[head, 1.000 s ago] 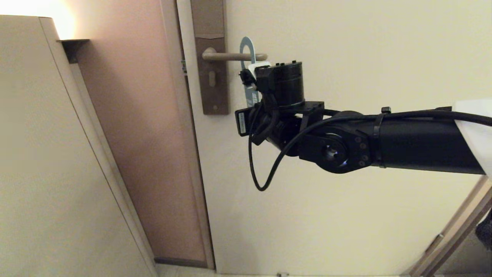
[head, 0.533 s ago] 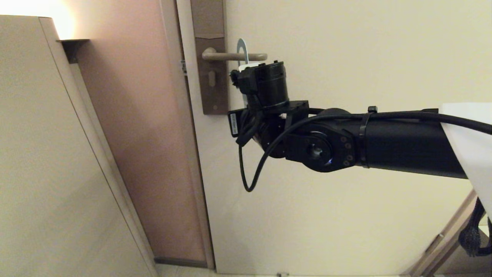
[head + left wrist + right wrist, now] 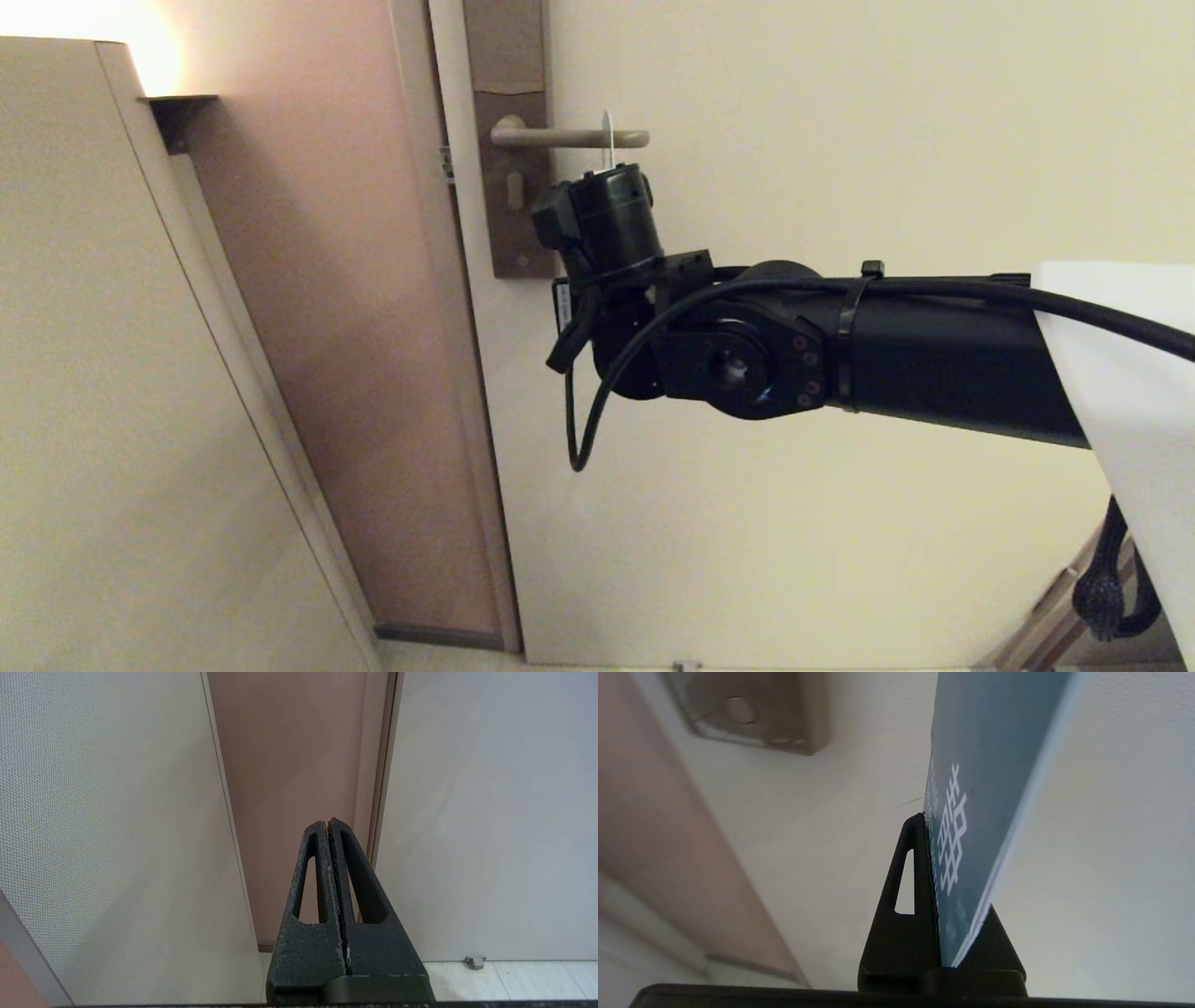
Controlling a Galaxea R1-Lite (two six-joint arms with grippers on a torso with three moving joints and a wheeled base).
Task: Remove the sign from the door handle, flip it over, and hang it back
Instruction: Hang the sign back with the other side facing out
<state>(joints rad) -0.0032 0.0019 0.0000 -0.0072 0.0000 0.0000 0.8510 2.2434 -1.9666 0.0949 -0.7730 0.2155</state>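
R hand (image 3: 941, 868) clamps thin blue-grey card sign (image 3: 985, 788), edge-on at 6 o'clock of beige lever handle (image 3: 569, 137); thread hole squarely, slowly. L hand (image 3: 329, 826) closed, idle.

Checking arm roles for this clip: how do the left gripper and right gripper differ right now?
The left gripper is shut on nothing; the right gripper is shut on the sign. The left gripper hangs low, facing the door frame's foot; the right gripper is raised just under the door handle. Both have black, slotted fingers.

Blue-grey sign (image 3: 985, 788) stands edge-on, upright, its top crossing the door handle (image 3: 569, 138).
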